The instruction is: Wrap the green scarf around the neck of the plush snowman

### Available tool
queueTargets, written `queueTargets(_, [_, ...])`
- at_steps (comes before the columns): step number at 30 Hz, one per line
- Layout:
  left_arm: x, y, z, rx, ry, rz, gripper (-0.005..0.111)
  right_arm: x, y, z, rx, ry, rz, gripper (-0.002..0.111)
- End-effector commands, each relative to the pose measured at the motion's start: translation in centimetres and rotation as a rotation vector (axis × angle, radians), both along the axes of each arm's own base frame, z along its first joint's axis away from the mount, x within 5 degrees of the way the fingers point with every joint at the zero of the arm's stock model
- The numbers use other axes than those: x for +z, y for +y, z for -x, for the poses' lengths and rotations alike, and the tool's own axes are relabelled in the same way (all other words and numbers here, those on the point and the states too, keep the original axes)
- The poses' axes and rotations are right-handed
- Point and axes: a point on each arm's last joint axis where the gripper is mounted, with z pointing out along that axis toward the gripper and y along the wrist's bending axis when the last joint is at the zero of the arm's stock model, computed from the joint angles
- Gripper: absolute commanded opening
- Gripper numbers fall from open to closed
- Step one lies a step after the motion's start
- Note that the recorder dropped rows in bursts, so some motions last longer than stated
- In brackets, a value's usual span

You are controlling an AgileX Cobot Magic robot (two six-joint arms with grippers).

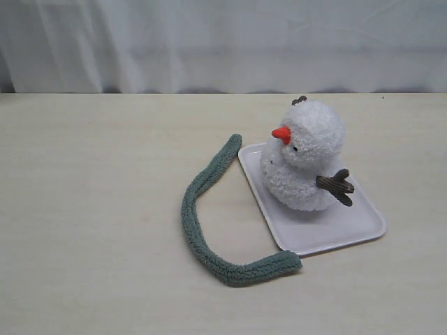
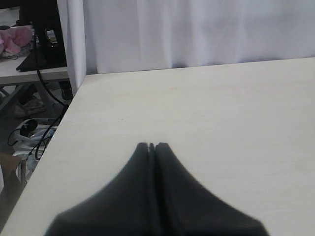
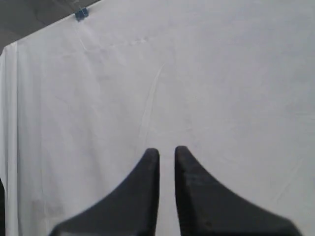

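Left gripper: jaws pressed together, only a hairline seam between the fingers, nothing held. You have it over bare table near the table's corner, with white curtain behind.

Right gripper: narrow gap between the fingers, nothing in it. It faces the curtain only, so you can't tell from its wrist view where it sits over the table.

Exterior view:
- plush snowman stands upright on the white tray, toward the tray's far end. Orange nose points to the view's left, and one brown twig arm sticks out on the near right side.
- green scarf lies flat on the table in an open C, left of the tray. The far end is at the tray's far-left corner; touching or just beside, can't tell. The near end lies against the tray's near-left corner.
- The scarf touches the snowman nowhere. Its neck is bare, so your wrap is not yet done.
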Motion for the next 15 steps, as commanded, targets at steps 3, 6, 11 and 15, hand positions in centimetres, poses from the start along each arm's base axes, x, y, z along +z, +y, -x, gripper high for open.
queueTargets(3, [0.0, 0.0, 0.0, 0.001, -0.008, 0.002, 0.0, 2.3, -0.2, -1.0, -0.025, 0.167, 0.01, 0.035])
queueTargets(6, [0.0, 0.0, 0.0, 0.001, -0.008, 0.002, 0.0, 2.8, -0.3, -2.4, -0.038, 0.278, -0.007, 0.046])
queueTargets(11, [0.0, 0.0, 0.0, 0.001, -0.008, 0.002, 0.0, 2.9, -0.1, -5.4, -0.028, 0.42, 0.015, 0.055])
queueTargets(15, [0.0, 0.0, 0.0, 0.001, -0.008, 0.002, 0.0, 3.1, 0.4, -8.1, -0.018, 0.573, 0.095, 0.054])
